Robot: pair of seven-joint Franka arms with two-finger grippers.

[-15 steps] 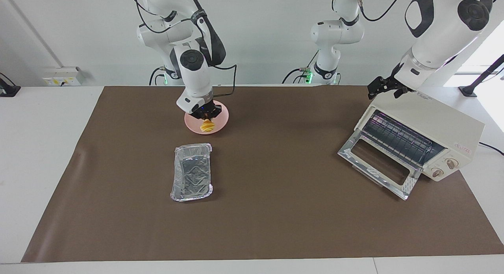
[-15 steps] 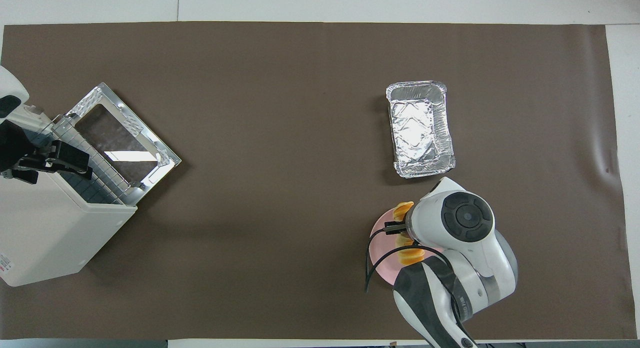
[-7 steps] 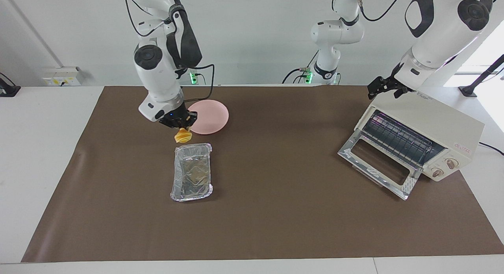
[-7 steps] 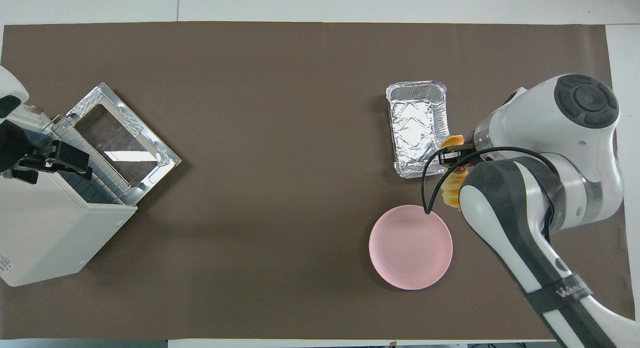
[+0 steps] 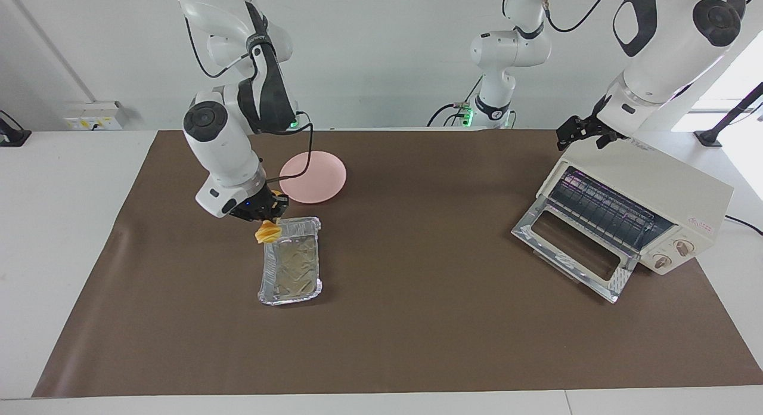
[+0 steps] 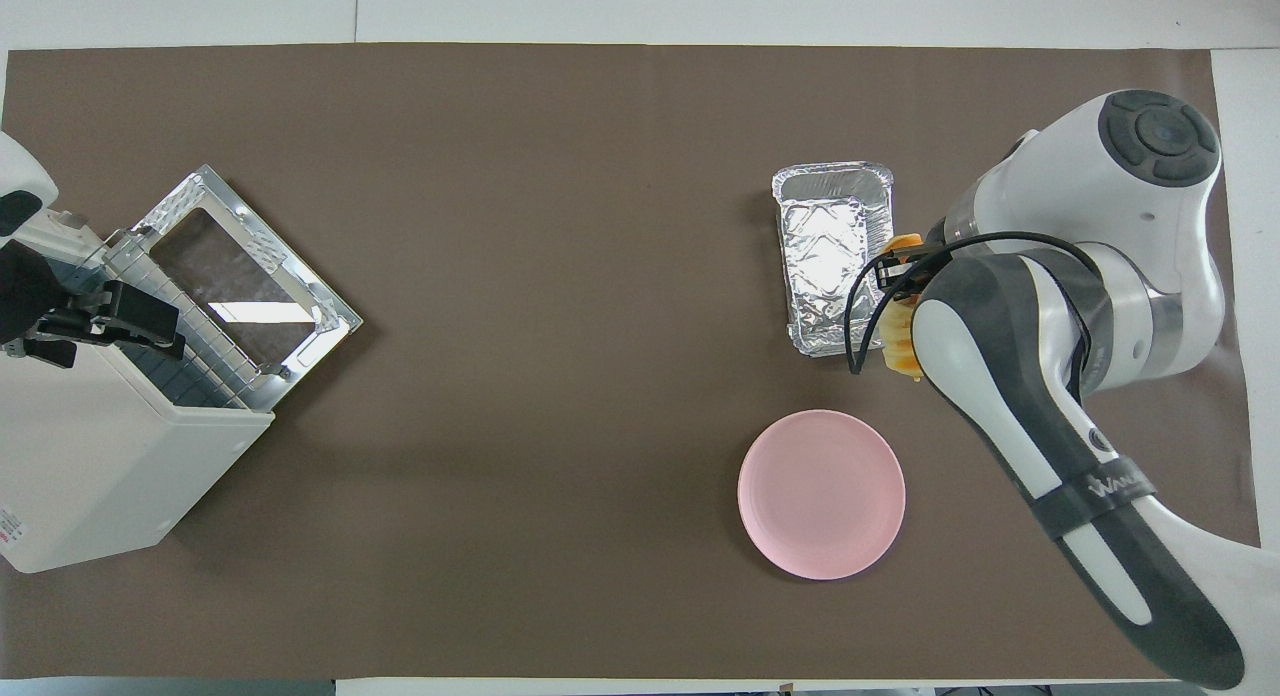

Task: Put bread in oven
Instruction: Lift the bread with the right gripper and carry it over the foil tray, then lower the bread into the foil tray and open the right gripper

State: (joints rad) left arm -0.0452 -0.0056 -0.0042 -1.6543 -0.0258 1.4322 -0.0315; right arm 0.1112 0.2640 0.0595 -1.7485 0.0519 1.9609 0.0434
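Note:
My right gripper (image 5: pixel 266 214) is shut on the golden-yellow bread (image 5: pixel 266 231) and holds it in the air over the rim of the silver foil tray (image 5: pixel 291 265), at the tray's corner nearer the robots. In the overhead view the bread (image 6: pixel 900 348) shows partly under the right gripper (image 6: pixel 900 278), beside the foil tray (image 6: pixel 835 261). The cream-white oven (image 5: pixel 661 194) stands at the left arm's end, its glass door (image 5: pixel 572 248) dropped open. My left gripper (image 5: pixel 581 132) waits over the oven's top, also seen in the overhead view (image 6: pixel 110 316) above the oven (image 6: pixel 100 476).
An empty round pink plate (image 5: pixel 313 176) lies nearer the robots than the foil tray, also in the overhead view (image 6: pixel 822 493). A brown mat (image 5: pixel 417 319) covers the table.
My right gripper lifted the bread off the pink plate and carried it away from the robots to the foil tray's edge. The left arm has not moved.

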